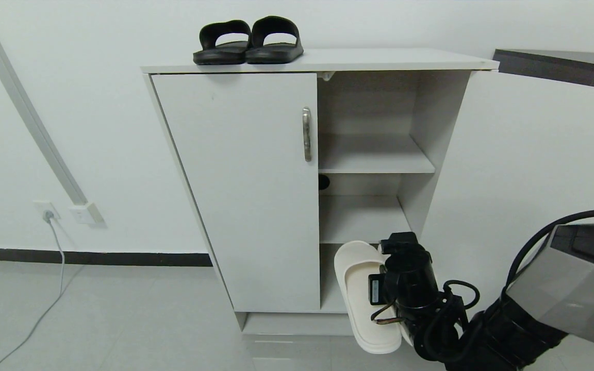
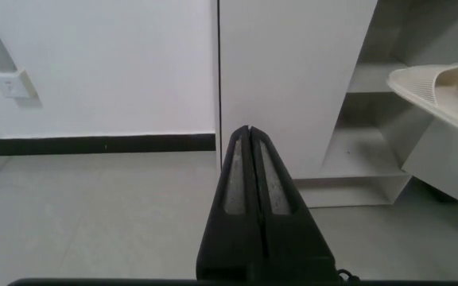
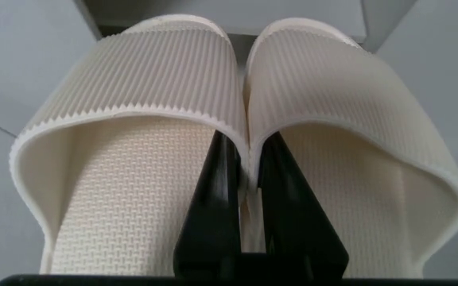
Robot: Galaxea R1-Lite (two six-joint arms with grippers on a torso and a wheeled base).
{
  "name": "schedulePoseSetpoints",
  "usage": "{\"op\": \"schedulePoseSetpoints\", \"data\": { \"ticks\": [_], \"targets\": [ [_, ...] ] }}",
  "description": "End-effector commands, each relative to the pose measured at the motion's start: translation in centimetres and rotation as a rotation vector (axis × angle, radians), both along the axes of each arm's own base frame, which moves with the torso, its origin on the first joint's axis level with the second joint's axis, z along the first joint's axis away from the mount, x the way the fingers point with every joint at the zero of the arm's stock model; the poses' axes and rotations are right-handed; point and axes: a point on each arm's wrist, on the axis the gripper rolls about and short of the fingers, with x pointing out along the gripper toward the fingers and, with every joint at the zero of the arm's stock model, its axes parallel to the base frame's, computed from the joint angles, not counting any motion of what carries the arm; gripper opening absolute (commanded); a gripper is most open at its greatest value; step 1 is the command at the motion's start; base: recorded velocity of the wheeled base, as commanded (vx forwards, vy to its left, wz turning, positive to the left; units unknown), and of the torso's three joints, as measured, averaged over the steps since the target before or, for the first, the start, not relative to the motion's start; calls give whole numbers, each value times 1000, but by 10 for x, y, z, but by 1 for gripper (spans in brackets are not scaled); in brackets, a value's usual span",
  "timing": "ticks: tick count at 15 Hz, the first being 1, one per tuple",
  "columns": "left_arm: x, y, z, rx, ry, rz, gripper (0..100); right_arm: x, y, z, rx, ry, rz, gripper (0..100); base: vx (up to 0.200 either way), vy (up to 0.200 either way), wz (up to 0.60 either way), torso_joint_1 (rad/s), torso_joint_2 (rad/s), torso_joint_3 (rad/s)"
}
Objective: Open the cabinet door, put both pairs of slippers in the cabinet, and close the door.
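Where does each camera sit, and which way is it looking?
Head: on the robot's head, looking down at the cabinet; right arm shows.
Left wrist: on the left arm, facing the cabinet; shut left gripper shows.
Right wrist: on the right arm, facing the white slippers; right gripper pinches them.
Shared: all see those slippers.

White cabinet (image 1: 390, 59): upright against the wall. Its left door (image 1: 240, 190) is shut and has a vertical metal handle (image 1: 306, 134) at the inner edge. Its right door (image 1: 529, 175) is swung wide open, exposing stacked shelves.

Black slippers (image 1: 248, 44): a pair set side by side, touching, on the cabinet top above the shut door.

White slippers (image 1: 366, 299): a pair with ribbed straps, pressed side by side. The right hand (image 3: 249, 171) clamps their adjoining inner edges. They are off the floor and tilted, just in front of the lowest open compartment.
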Motion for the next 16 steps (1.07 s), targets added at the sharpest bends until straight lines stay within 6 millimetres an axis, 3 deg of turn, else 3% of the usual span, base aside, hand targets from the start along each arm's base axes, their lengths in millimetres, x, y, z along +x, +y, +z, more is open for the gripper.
{"op": "schedulePoseSetpoints", "data": {
  "ticks": [1,11,16],
  "targets": [
    [0,0,0,0,3,0,0,0,0,-3,-6,5,1,0,0,0,0,0,0,0],
    [0,0,0,3,2,0,0,12,3,1,-10,-18,27,0,0,0,0,3,4,-181],
    [0,0,0,1,2,0,0,12,0,10,2,-235,52,0,0,0,0,4,1,-85]
  ]
}}
